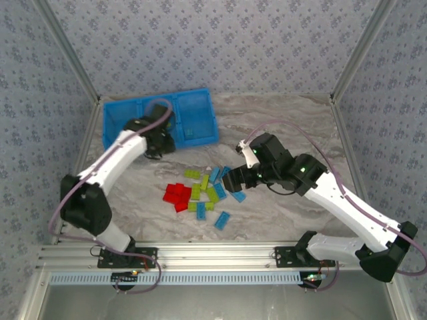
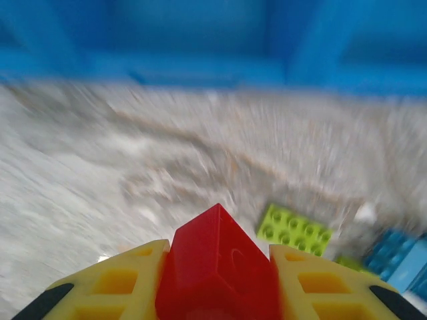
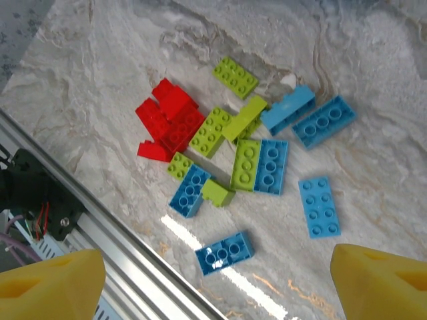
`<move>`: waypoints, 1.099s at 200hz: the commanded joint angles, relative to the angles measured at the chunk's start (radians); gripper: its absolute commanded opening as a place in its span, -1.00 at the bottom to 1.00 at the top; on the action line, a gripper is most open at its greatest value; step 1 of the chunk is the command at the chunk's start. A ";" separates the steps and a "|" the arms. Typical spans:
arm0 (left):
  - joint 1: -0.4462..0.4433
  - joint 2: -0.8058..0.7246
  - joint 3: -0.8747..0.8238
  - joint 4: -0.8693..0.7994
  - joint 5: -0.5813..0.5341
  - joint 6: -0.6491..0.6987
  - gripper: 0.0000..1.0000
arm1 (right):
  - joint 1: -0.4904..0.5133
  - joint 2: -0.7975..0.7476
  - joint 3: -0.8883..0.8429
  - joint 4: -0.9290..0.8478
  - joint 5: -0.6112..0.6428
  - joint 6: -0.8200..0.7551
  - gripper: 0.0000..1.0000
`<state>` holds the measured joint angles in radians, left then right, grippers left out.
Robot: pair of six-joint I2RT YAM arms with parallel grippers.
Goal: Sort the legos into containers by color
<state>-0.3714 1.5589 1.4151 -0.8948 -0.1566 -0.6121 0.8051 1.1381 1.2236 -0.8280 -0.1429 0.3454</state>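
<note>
**Mid-sort on the marble table.** The left gripper (image 2: 218,270) clenches a single red studded plastic brick (image 2: 217,243) between its yellow latticed fingers, close to the near wall of the bright blue three-compartment plastic tray (image 1: 190,95). The right gripper (image 3: 213,273) hangs with its jaws spread wide and empty above the loose pile of bricks in mid-table.

The risks, as they look from here:
- **Slipping grip:** The red brick sits tilted, one edge foremost, with only its lower part between the pads. A hard, glossy block pinched that way could twist or squirt out short of the tray wall.
- **Wrong bin:** The arm hides the tray's middle, so it cannot be told which compartment the red brick would drop into — a drop into the wrong bin is possible.
- **Mixed catch:** In the pile, the red bricks (image 3: 170,123), lime green bricks (image 3: 212,132) and light blue bricks (image 3: 323,120) touch and overlap. Wide jaws closing there could catch two colours at once, or scatter neighbours toward the ribbed aluminium rail (image 3: 133,273) at the table's near edge.

The grey marble-patterned tabletop (image 1: 287,123) looks smooth and slick, so a nudged brick would likely slide. The bricks are rigid rectangles topped with round studs, and the tray has thin, straight divider walls.
</note>
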 commanded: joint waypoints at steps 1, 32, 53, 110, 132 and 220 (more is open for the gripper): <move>0.150 -0.009 0.068 -0.085 -0.044 0.070 -0.36 | 0.004 0.028 0.045 0.060 0.048 -0.035 0.80; 0.334 0.100 0.163 -0.066 -0.008 0.104 -0.36 | 0.005 0.077 0.079 0.046 0.065 -0.045 0.81; 0.415 0.189 0.209 -0.029 0.043 0.120 -0.35 | 0.006 0.102 0.095 0.049 0.091 -0.034 0.81; 0.481 0.438 0.412 -0.036 0.148 0.172 0.00 | 0.014 0.249 0.205 0.027 0.147 0.068 0.80; 0.486 0.435 0.476 -0.084 0.177 0.181 0.08 | 0.016 0.310 0.247 0.001 0.216 0.207 0.82; 0.246 -0.105 0.124 -0.095 0.201 0.235 0.06 | -0.063 0.471 0.105 0.031 0.329 0.605 0.77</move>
<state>0.0326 1.6150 1.6535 -0.9520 0.0322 -0.4290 0.7914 1.5337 1.3529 -0.7887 0.1680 0.8211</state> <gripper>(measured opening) 0.529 0.904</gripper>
